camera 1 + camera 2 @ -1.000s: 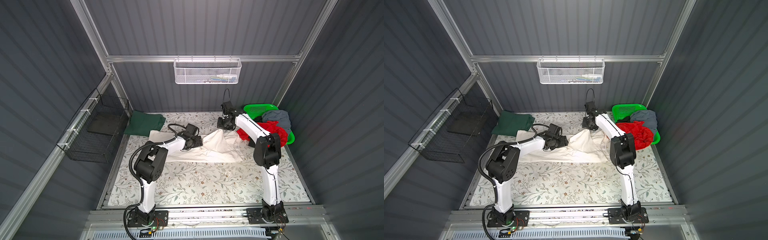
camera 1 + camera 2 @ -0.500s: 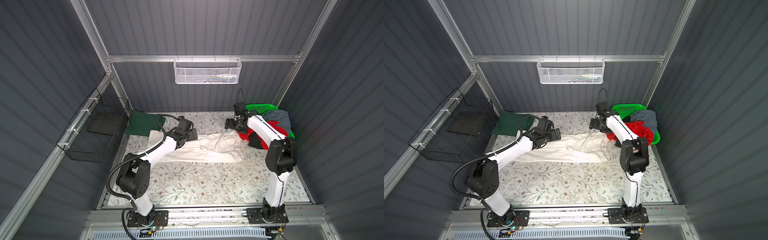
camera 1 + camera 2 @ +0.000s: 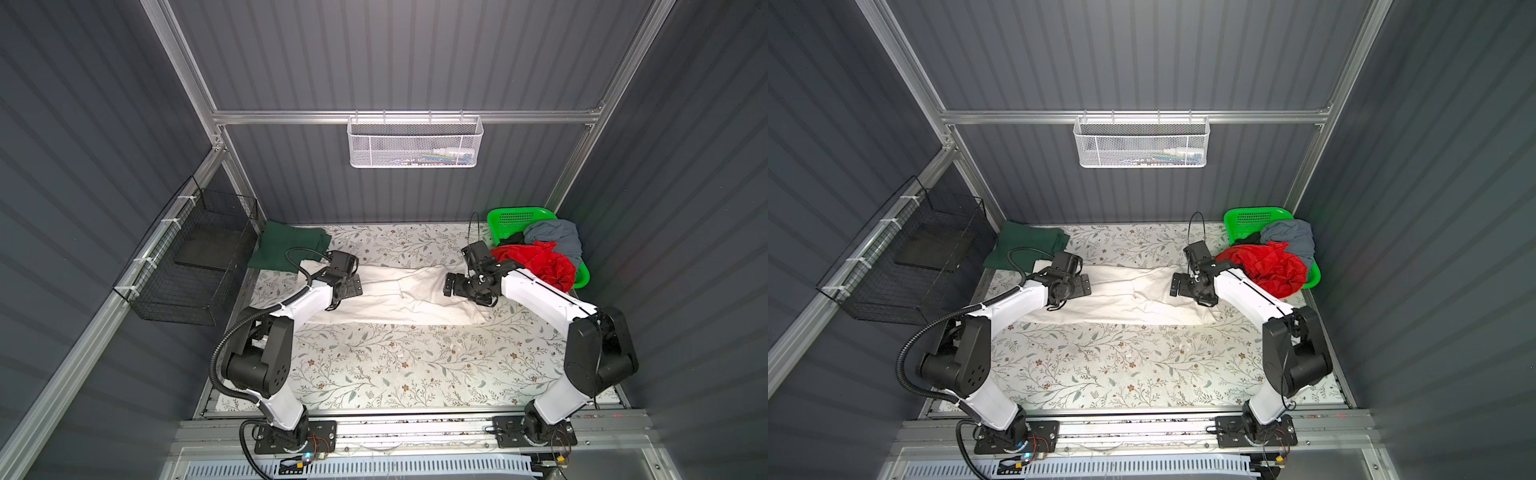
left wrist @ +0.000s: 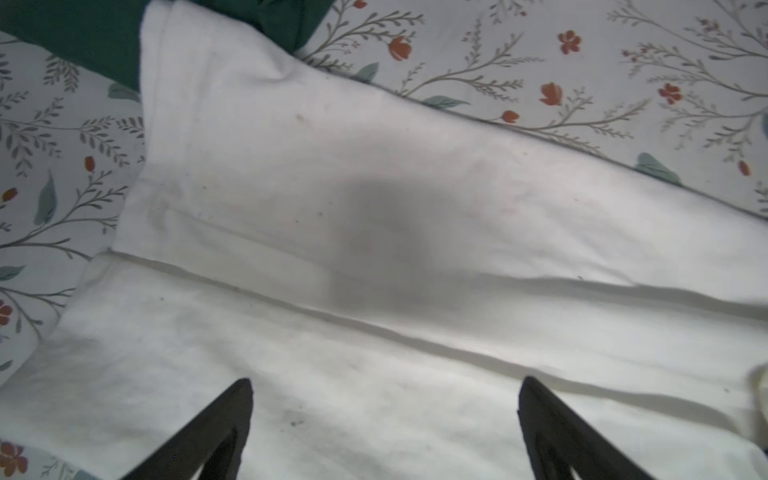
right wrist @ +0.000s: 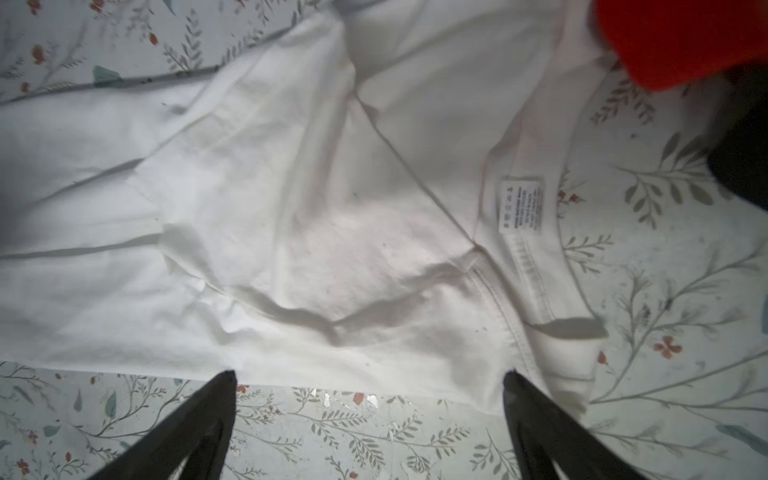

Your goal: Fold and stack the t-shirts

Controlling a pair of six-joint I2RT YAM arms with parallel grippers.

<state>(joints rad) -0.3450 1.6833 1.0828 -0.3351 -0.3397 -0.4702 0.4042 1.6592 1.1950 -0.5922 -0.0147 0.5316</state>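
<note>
Hovering over opposite ends of the off-white t-shirt [image 3: 399, 299], left gripper [image 4: 384, 390] and right gripper [image 5: 370, 380] gape empty; seemingly poised to fold.

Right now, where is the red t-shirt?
In both top views the red t-shirt is at the far right, piled in the green basket next to the grey-blue shirt.

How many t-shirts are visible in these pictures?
5: off-white shirt spread mid-table; dark green shirt, far left corner; red shirt, grey-blue shirt, black shirt heaped at the green basket. More may hide underneath.
</note>
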